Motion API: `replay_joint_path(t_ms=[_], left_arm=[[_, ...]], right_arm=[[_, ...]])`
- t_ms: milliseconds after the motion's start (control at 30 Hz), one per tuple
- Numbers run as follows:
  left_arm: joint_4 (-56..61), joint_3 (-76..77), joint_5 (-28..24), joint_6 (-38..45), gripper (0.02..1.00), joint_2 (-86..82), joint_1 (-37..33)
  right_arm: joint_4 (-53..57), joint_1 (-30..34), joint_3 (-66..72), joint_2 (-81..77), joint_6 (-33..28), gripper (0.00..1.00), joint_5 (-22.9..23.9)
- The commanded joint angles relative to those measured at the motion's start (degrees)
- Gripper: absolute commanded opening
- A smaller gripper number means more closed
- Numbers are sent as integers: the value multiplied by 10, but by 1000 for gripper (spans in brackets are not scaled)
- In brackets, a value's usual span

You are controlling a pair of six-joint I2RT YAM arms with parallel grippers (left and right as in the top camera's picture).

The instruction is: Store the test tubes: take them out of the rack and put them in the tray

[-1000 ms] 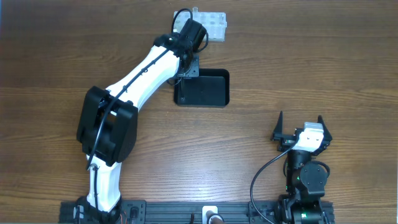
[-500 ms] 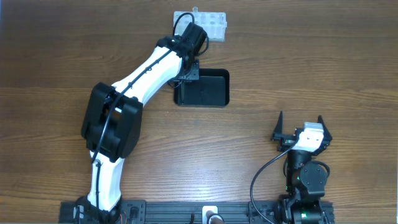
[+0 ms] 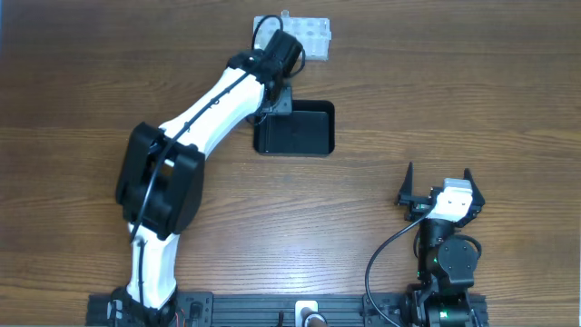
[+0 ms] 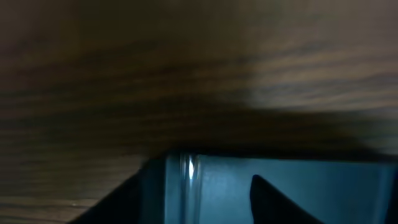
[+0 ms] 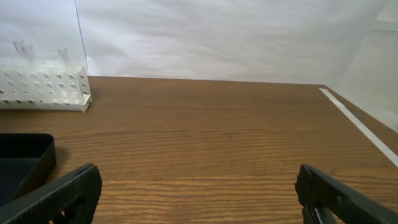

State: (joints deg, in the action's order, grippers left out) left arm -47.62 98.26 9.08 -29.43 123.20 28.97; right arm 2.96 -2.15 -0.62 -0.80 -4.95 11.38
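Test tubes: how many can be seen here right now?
4. Three test tubes stand in the white rack. A fourth is at the left gripper, by the black tray. The left arm may hide more.

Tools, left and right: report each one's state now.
Left tool: half open, whether moving or still cannot be told; a clear test tube shows by it.
Right tool: open, holding nothing.

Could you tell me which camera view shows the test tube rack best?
The right wrist view: the rack is unobstructed, side on, with tube tops above it. The top view shows it from above, partly covered by the left arm. The left wrist view faces the tray.
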Motion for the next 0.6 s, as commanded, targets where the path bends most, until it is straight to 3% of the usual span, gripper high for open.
replay_joint_path(t_ms=[33,133,300,400,600], left_arm=[[38,0,75,22,570,-128,-1],[82,0,104,72,586,-174,-10],[192,0,100,182,586,-189,-38],[271,0,53,248,595,-171,-56],[400,0,-100,308,630,-103,-90]], right_arm=[[1,4,3,5,-3,991,7],[1,4,3,5,-3,993,7],[0,4,3,5,-3,993,7],[1,4,3,5,-3,991,7],[1,4,3,5,-3,991,7]])
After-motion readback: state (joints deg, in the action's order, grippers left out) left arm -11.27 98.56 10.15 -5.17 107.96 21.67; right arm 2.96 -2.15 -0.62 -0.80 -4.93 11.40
